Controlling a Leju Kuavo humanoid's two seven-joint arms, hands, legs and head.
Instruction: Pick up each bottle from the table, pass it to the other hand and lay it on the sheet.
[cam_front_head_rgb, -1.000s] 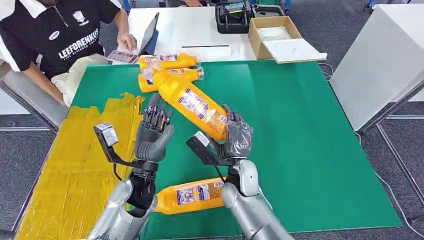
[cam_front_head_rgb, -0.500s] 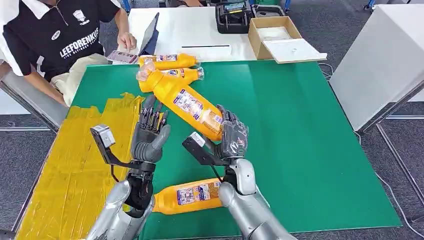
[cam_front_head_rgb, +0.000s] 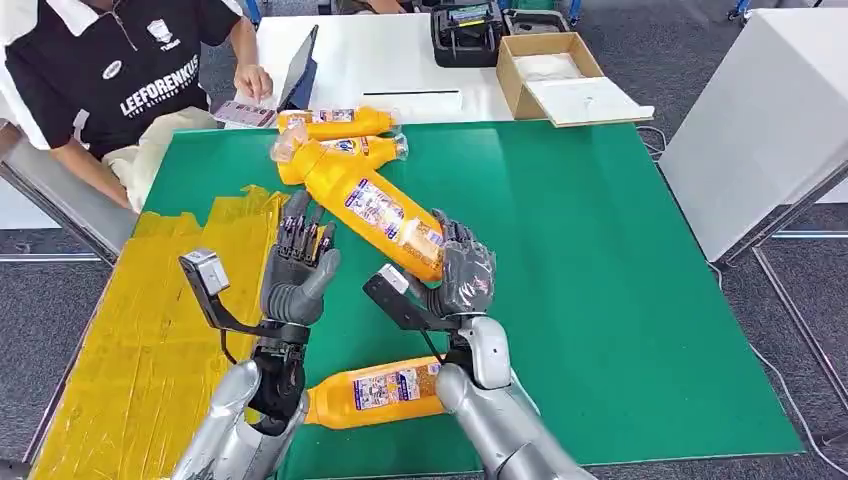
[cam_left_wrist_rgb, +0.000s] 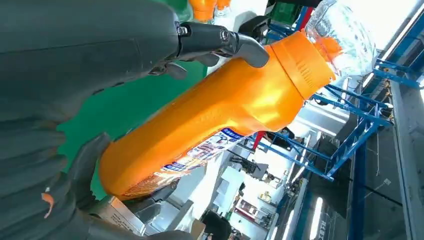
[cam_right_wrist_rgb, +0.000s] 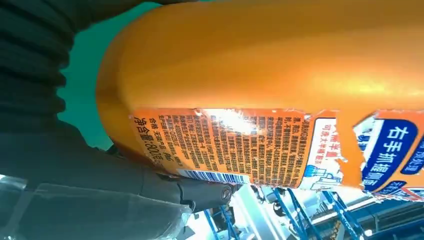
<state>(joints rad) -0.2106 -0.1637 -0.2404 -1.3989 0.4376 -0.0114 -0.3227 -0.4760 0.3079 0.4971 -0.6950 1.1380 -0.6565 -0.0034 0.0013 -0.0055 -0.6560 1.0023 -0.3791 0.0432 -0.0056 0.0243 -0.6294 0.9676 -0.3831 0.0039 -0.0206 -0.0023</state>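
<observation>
Mid-frame in the head view, the right robot hand (cam_front_head_rgb: 464, 274) grips the base of an orange bottle (cam_front_head_rgb: 372, 208), holding it slanted above the green worktop (cam_front_head_rgb: 600, 300) with its clear cap toward the upper left. The left robot hand (cam_front_head_rgb: 300, 265) stands just beside the bottle's body, fingers spread and upright, holding nothing. Another bottle (cam_front_head_rgb: 375, 392) lies at the lower centre, two more bottles (cam_front_head_rgb: 335, 122) at the top. The yellow sheet (cam_front_head_rgb: 150, 340) covers the left side.

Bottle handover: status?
Right hand grips the raised bottle by its base. Left hand open beside it, not yet gripping. Nothing in the way.
</observation>
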